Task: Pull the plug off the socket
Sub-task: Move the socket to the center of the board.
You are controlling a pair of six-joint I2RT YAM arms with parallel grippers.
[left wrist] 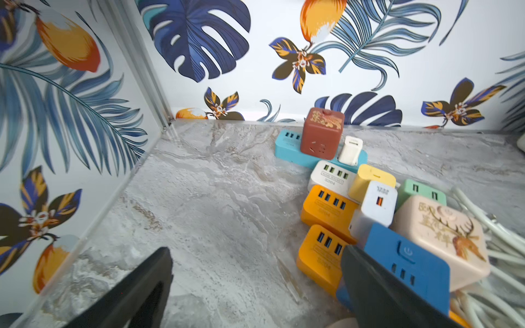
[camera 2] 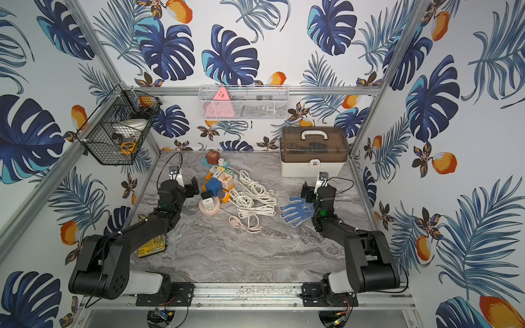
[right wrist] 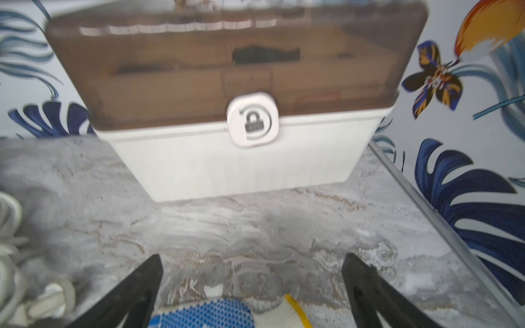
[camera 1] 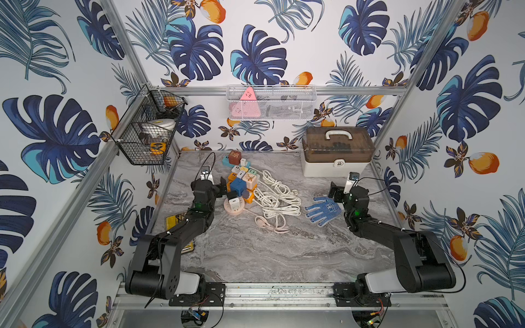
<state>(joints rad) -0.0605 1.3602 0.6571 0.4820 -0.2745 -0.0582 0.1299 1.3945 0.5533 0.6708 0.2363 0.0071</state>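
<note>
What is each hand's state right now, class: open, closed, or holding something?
Left hand: open, holding nothing.
Right hand: open, holding nothing.

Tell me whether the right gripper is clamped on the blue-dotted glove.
No, the right gripper stands wide open, and the blue-dotted glove lies loose on the table.

Robot lab booth: aluminium frame (camera 1: 355, 91) holding leaf-print wall panels (camera 1: 298, 56).

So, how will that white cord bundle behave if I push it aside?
The white cord bundle is loose, tangled loops, so it will probably flop and spread rather than slide as one piece. It lies against the socket pile, so pushing may drag those blocks too.
</note>
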